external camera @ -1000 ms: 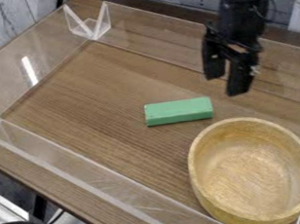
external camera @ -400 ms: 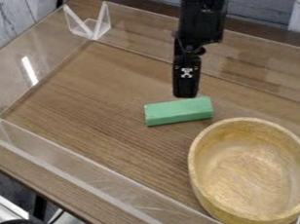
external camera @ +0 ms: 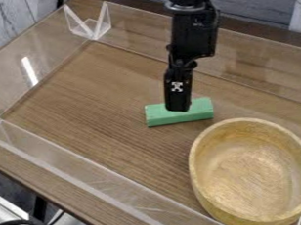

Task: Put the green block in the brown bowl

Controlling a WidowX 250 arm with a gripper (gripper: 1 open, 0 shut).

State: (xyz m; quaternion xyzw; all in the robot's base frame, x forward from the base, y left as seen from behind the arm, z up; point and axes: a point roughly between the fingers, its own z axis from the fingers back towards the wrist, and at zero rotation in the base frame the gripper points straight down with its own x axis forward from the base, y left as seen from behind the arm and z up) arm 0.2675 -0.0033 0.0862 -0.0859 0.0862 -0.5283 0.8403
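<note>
In the single camera view, the black robot gripper (external camera: 177,104) hangs from the upper centre of the frame, pointing steeply down, its tip just over the small flat matte green block (external camera: 181,112). Seen edge-on, its jaws stand spread wide, and it holds nothing. The green block lies flat on the brown wood-grain bench (external camera: 87,100), slightly right of the frame's centre, partly covered by the gripper's tip. The large round shallow bowl of light tan wood (external camera: 253,170) sits at the lower right, near the block but apart from it. Clear plastic walls (external camera: 66,170) edge the bench.
</note>
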